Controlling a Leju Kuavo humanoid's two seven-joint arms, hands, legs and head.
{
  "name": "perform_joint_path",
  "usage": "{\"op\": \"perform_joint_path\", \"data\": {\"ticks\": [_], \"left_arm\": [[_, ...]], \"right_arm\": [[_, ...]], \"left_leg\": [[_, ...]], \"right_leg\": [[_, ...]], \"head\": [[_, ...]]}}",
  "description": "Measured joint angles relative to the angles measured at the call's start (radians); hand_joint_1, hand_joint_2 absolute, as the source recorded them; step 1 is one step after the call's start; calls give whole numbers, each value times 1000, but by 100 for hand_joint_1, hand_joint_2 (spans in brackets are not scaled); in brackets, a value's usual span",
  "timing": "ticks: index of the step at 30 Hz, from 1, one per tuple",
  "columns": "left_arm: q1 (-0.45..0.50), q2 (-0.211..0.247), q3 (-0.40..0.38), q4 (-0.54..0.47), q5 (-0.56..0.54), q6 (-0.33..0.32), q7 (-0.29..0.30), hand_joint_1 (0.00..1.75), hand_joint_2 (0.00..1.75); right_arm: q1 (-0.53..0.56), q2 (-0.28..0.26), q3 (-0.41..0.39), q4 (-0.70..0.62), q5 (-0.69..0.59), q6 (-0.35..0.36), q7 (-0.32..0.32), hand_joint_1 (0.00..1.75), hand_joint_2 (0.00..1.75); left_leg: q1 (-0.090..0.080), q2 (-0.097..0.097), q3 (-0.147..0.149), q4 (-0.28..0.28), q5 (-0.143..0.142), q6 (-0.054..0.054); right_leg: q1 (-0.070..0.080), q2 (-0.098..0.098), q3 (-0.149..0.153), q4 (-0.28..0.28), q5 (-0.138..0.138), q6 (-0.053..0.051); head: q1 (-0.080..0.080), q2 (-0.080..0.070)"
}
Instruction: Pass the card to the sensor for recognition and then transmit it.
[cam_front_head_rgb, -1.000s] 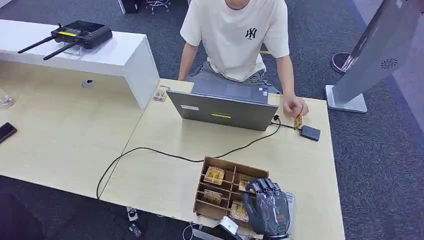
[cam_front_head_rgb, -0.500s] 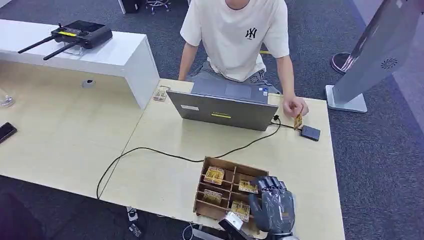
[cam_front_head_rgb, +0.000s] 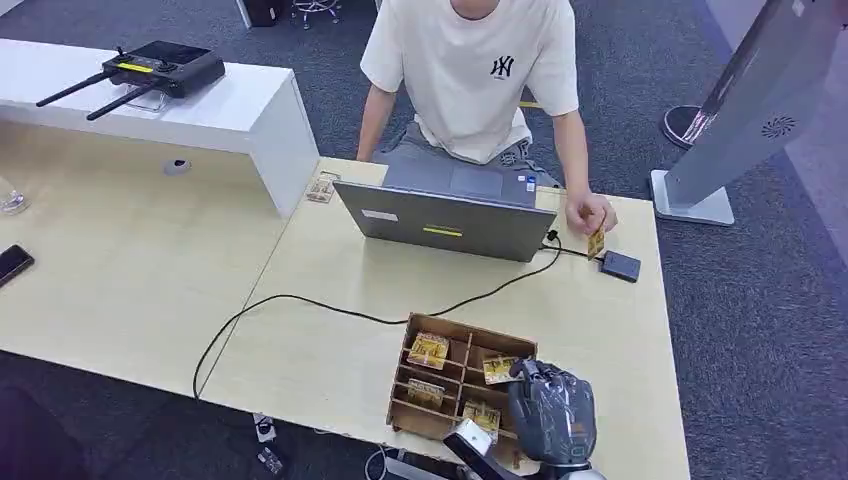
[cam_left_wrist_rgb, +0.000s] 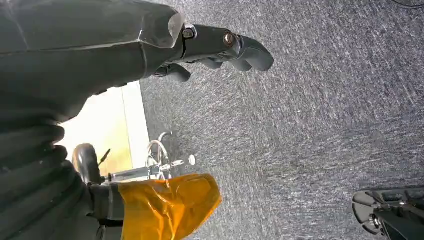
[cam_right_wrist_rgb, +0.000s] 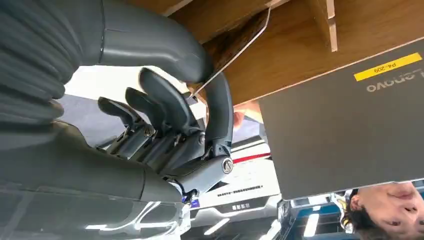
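A card (cam_front_head_rgb: 498, 369) is seen pinched at the fingertips of the right hand (cam_front_head_rgb: 552, 412), lifted at the far right corner of the wooden divided box (cam_front_head_rgb: 405, 383); in the right wrist view the card (cam_right_wrist_rgb: 231, 51) appears edge-on, clamped between thumb and a finger. The grip is judged thin, taken on one edge only, so the card could be twisted out or dropped back into the box if the arm is swung quickly. Other cards (cam_front_head_rgb: 428, 350) lie in compartments nearer the box's left side. The sensor (cam_front_head_rgb: 620, 265) sits well beyond the box, by a person's hand (cam_front_head_rgb: 585, 212) and the laptop (cam_front_head_rgb: 445, 220); the cable (cam_front_head_rgb: 300, 300) could be snagged. The left hand (cam_left_wrist_rgb: 220, 47) hangs over the floor, slack, nothing in it.
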Motion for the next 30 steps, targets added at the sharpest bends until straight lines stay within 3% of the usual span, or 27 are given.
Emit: {"op": "perform_joint_path", "data": {"ticks": [18,30], "left_arm": [[0,0,0,0,1,2,-9,0,175],[0,0,0,0,9,3,-15,0,175]], "right_arm": [[5,0,-30,-23,-76,0,-23,175,175],[40,3,-79,-157,-285,43,-101,175,175]], "left_leg": [[0,0,0,0,0,0],[0,0,0,0,0,0]], "right_leg": [[0,0,0,0,0,0],[0,0,0,0,0,0]], "head": [[0,0],[0,0]]}}
